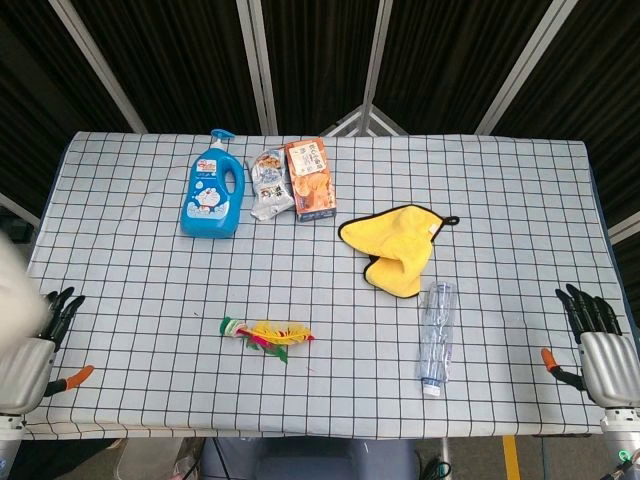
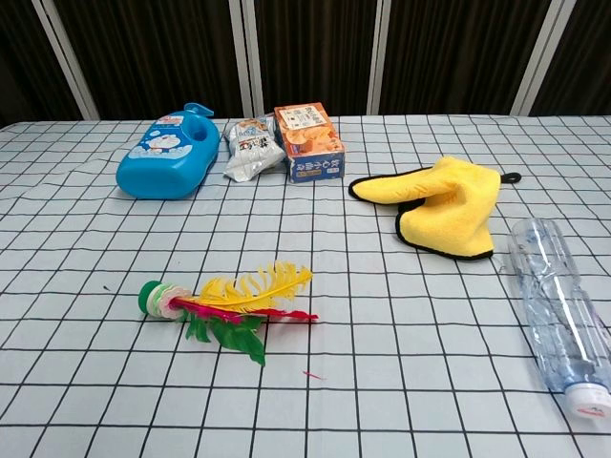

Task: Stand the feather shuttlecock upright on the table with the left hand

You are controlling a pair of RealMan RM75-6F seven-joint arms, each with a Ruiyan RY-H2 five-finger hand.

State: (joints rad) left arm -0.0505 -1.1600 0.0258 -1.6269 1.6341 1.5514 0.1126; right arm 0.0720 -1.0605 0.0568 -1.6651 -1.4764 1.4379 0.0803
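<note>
The feather shuttlecock (image 1: 265,335) lies on its side on the checked tablecloth, near the front and a little left of centre. Its green and white base points left; its yellow, red and green feathers (image 2: 250,296) fan out to the right. My left hand (image 1: 38,345) hovers above the table's left front edge, fingers spread, holding nothing, well apart from the shuttlecock. My right hand (image 1: 598,348) hovers above the right front edge, fingers also apart and empty. Neither hand shows in the chest view.
A blue detergent bottle (image 1: 212,188), a snack bag (image 1: 268,183) and an orange box (image 1: 309,178) lie at the back. A yellow cloth (image 1: 395,243) is right of centre, with a clear plastic bottle (image 1: 436,335) lying in front of it.
</note>
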